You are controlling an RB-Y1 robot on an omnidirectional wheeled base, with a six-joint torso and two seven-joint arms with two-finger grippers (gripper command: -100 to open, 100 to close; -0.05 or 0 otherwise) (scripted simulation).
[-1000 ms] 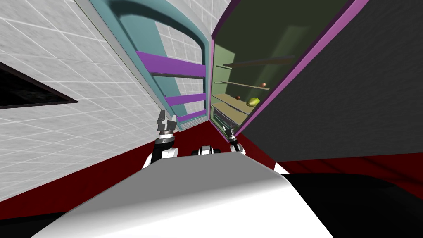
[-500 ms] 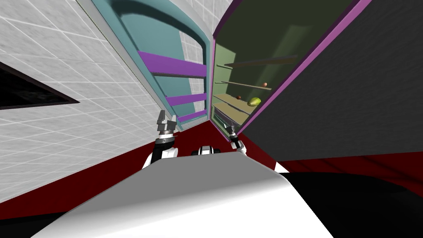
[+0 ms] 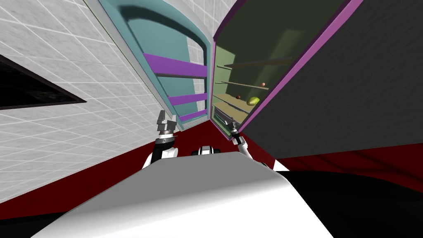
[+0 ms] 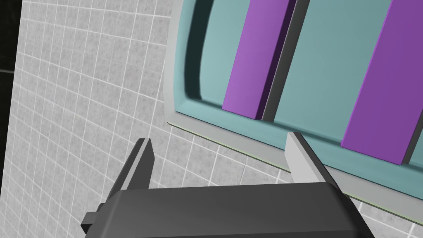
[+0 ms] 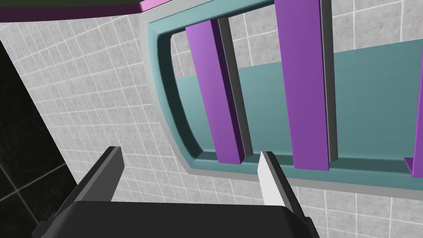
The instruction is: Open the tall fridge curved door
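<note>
Working w/ right gripper (image 5: 190, 175): blades spread, nothing clamped betw. them. Straight ahead of tips, close but apparently not touching: rounded end of teal curved fridge door (image 5: 371, 103), inner side facing hand, crossed by purple shelf bars (image 5: 303, 82). Behind door, past tips: grey-white tiled wall (image 5: 103, 82). Close on hand's right per head view: dark grey fridge cabinet w/ purple-edged frame (image 3: 330, 82), olive inside, shelves w/ a green fruit (image 3: 253, 101). Left gripper (image 4: 223, 165) likewise splayed & empty, pointed at same door's grey rim. Judging door swung wide already, prob. near its limit vs wall. To finish well: press w/ a flat blade on teal panel or rim, not on bars; push slow, following hinge arc; stop before rim meets tiles; keep wrist off cabinet frame; back out straight, blades apart so as not to snag a bar.
</note>
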